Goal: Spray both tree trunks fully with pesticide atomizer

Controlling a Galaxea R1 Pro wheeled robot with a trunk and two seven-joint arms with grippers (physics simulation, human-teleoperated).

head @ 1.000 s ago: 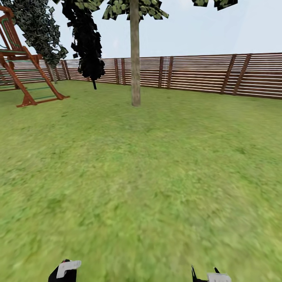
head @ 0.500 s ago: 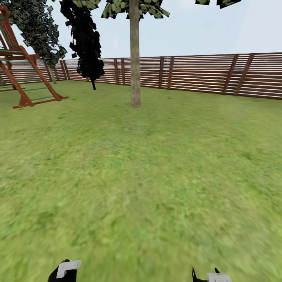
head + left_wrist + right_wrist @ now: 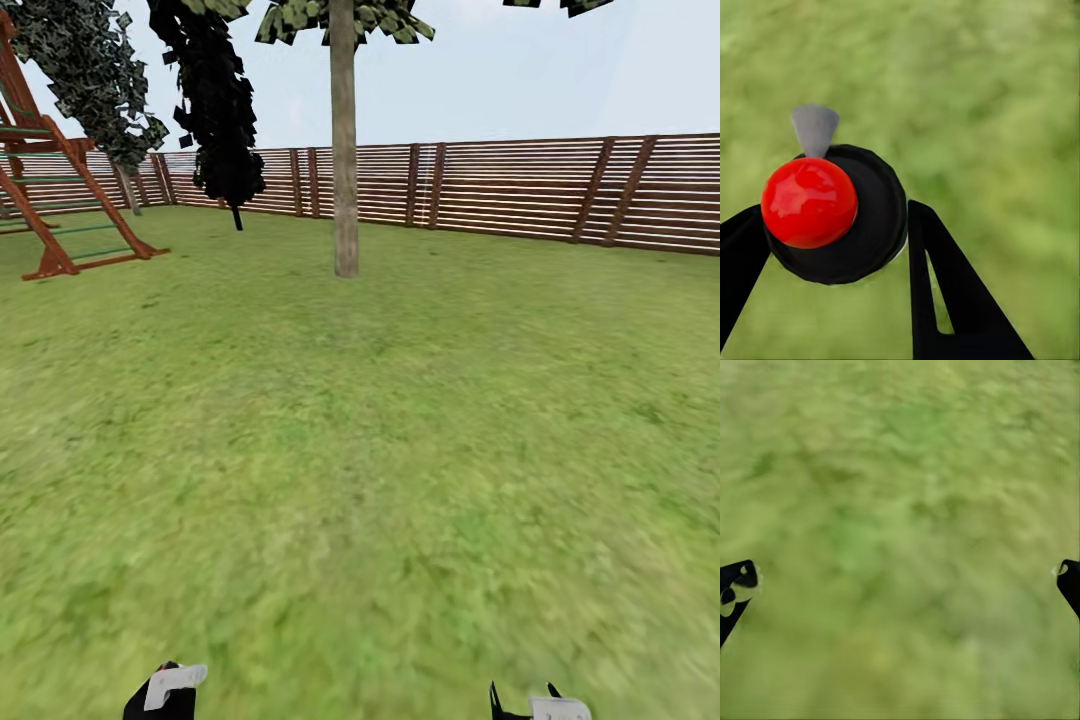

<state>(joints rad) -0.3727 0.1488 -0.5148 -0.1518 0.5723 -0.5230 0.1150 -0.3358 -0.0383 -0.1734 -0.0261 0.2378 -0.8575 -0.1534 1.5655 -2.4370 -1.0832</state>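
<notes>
Jaws first: in the left wrist view, the left gripper (image 3: 832, 247) has its two black fingers (image 3: 945, 292) clamped on the atomizer (image 3: 840, 217), seen end-on as a round black body with a red ball on it and a grey nozzle tip (image 3: 814, 127) poking out past the rim. Its long axis runs along the fingers toward the grass below; the nozzle sticks out sideways from that axis. Over on the right, the right gripper (image 3: 900, 585) is spread wide, one fingertip (image 3: 736, 585) at each edge of its wrist view with only lawn (image 3: 900, 510) between them.

From the head view, the left gripper (image 3: 165, 690) and right gripper (image 3: 540, 705) just peek in at the bottom edge, well apart.

Now the count. One thick pale trunk (image 3: 345, 140) stands ahead across the lawn (image 3: 360, 450), upright, with its crown (image 3: 340, 15) cut by the top edge. Nothing stands between robot and trunk, just open grass. Two thin-stemmed dark trees to its left: a black-leaved one (image 3: 215, 100) and a greyer one (image 3: 90, 70) nearer the corner. One red-brown wooden play frame (image 3: 60, 190) at the far left. One slatted fence (image 3: 520, 190) runs behind everything, pale sky above it.
</notes>
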